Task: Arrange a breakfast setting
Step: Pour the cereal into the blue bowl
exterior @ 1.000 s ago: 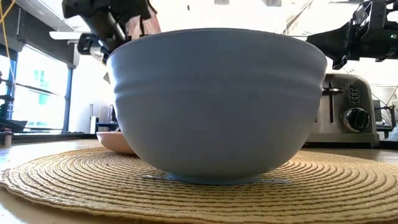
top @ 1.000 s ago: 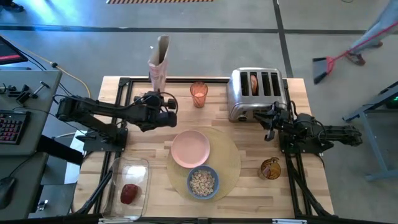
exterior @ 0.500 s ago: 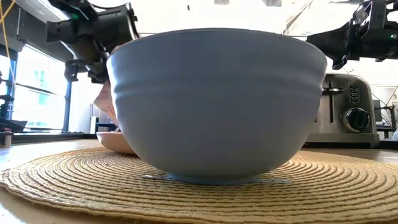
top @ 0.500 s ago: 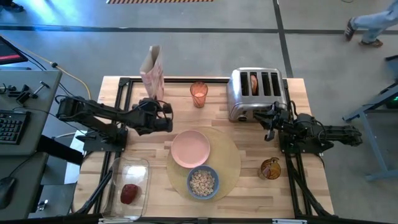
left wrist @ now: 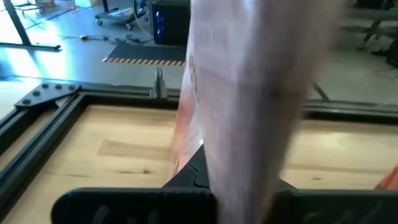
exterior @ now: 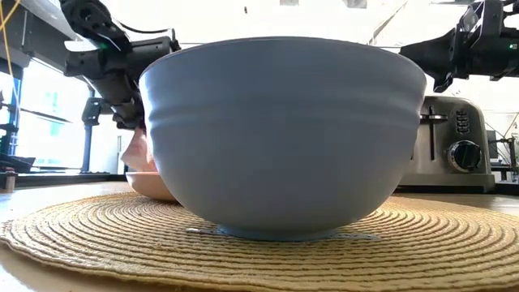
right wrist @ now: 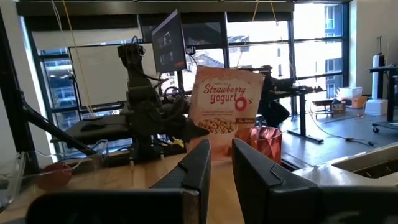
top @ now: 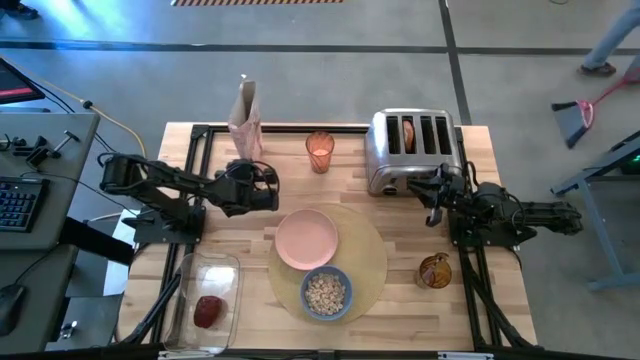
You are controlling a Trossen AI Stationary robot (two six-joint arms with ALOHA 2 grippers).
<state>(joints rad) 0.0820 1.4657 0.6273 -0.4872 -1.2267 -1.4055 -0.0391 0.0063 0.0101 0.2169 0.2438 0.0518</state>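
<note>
Cereal box (top: 245, 113): your left gripper (top: 262, 187) clamps it upright by the pink glass (top: 319, 152)
Right gripper (top: 432, 193): parted, beside the toaster (top: 413, 150)

A chrome four-slot toaster (top: 413, 150) stands at the far right of the wooden bench (top: 240, 235), its dials facing front in the low view (exterior: 454, 142). A clear rectangular container (top: 205, 303) sits at the near left corner. Beside the bench, a keyboard (top: 22, 203) rests on a grey desk (top: 40, 160). Out on the concrete floor, a red-handled broom (top: 590, 103) and a person's leg (top: 610, 40) are visible.
</note>
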